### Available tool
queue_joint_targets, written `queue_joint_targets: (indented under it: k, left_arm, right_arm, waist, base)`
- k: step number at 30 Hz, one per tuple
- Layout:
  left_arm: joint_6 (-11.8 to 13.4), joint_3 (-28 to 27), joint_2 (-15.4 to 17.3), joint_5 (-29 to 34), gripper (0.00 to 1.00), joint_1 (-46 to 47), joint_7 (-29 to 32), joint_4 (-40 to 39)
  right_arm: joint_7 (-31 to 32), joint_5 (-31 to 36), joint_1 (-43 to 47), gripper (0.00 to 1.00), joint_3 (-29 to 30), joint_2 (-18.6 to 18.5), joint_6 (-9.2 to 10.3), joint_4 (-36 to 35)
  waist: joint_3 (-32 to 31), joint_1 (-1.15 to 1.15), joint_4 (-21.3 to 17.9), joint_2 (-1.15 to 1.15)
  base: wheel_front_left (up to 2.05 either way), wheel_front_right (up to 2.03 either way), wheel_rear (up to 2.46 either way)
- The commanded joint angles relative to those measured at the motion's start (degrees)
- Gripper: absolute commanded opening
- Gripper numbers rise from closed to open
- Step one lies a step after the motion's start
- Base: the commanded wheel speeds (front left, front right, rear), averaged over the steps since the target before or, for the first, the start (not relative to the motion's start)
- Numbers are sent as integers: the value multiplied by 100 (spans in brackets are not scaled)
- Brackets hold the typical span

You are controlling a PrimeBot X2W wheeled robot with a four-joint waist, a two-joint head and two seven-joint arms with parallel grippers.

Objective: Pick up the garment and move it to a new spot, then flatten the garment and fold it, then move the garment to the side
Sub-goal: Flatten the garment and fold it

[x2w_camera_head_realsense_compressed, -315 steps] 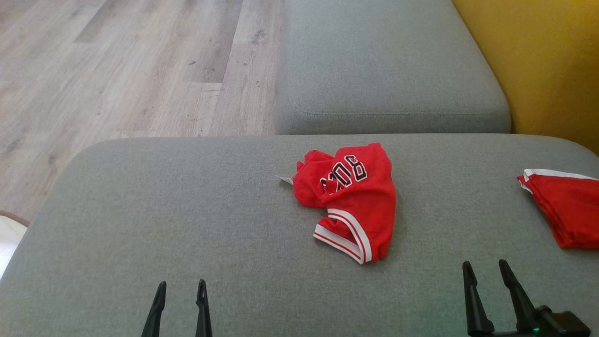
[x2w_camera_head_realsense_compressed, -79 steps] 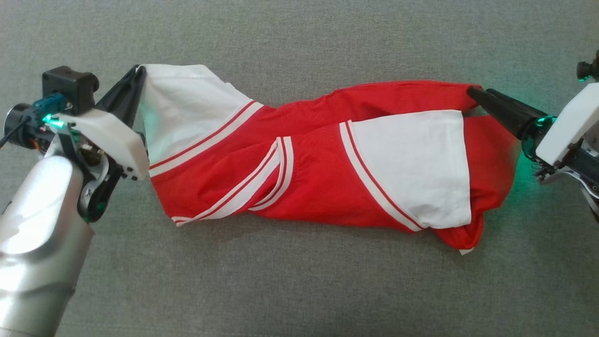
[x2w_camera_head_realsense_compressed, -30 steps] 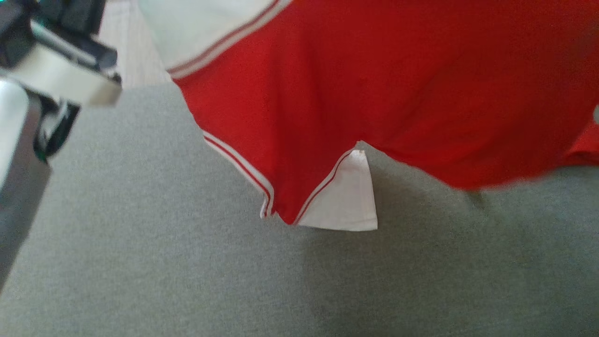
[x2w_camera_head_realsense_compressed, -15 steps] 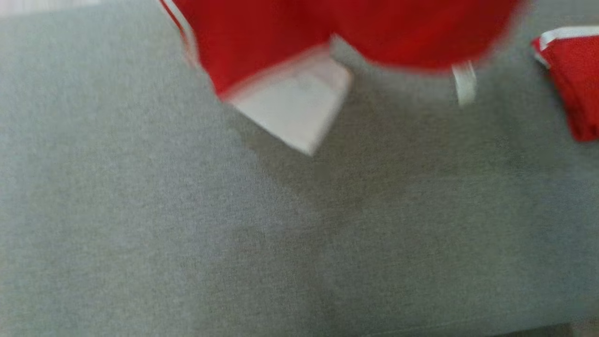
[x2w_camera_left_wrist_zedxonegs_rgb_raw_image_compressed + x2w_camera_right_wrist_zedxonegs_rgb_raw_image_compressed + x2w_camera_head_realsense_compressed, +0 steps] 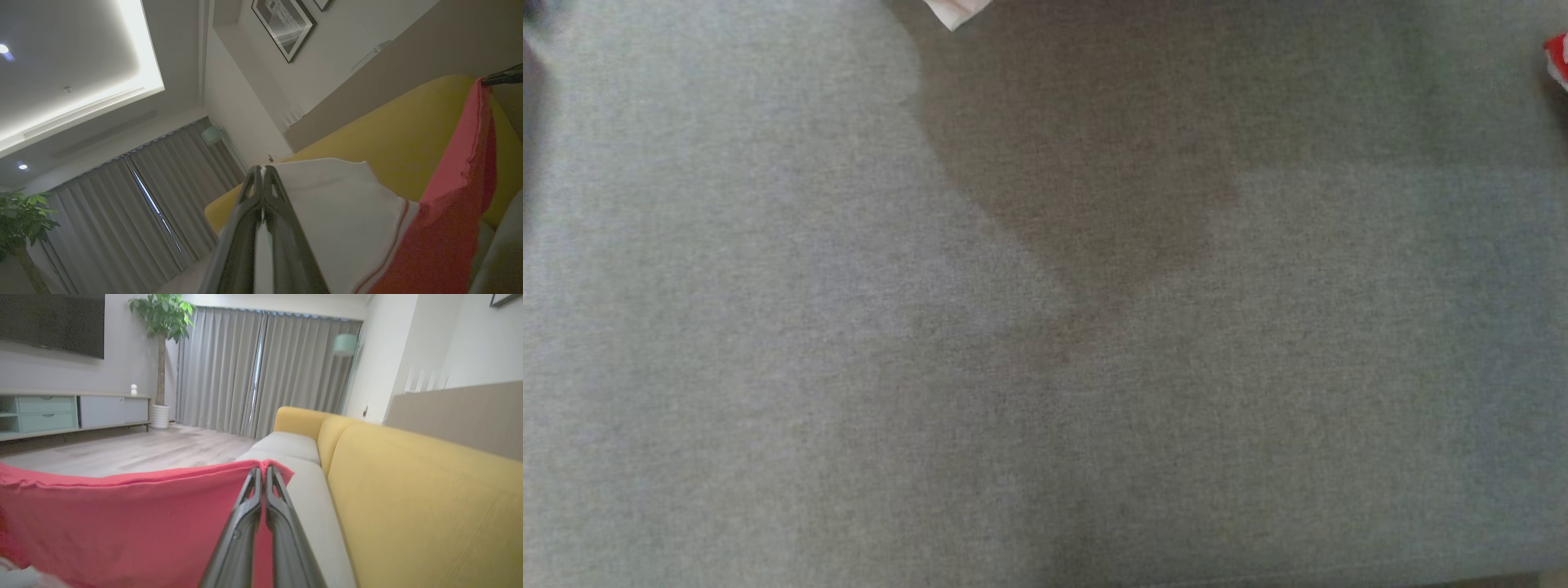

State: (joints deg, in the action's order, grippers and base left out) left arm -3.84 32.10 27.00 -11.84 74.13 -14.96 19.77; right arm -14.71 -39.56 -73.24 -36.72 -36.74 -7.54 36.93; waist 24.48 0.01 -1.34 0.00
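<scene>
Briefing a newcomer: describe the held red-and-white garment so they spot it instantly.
Start at the yellow sofa back. Near it, a red fabric garment stretches between left gripper and right gripper. Its white, red-striped panel sets it apart.

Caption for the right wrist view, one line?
Right gripper shut on the red garment, holding its edge up beside a yellow sofa.
</scene>
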Motion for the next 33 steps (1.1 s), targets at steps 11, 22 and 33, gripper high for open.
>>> queue_joint_targets:
  k: [11, 22, 33]
  left_arm:
    - [-87, -680, 486, -594, 0, -3799, -3, -1358]
    - [-39, -648, 111, -755, 0, -6490, -4, -1523]
    - [-94, -703, -215, -737, 0, -7853, -4, -1609]
  right_arm:
    - [-29, 106, 3404, 0, 1227, -412, 5, -955]
    - [-29, 686, 6482, 0, 2593, -36, 5, -1745]
    - [346, 1477, 8519, 0, 3801, 798, 5, -2917]
  waist:
    - [-974, -1, 15, 0]
    - [-1787, -1, 7, 0]
    - [-2110, -1, -70, 0]
  base:
    - [0, 0, 0]
    - [0, 0, 0]
    - [0, 0, 0]
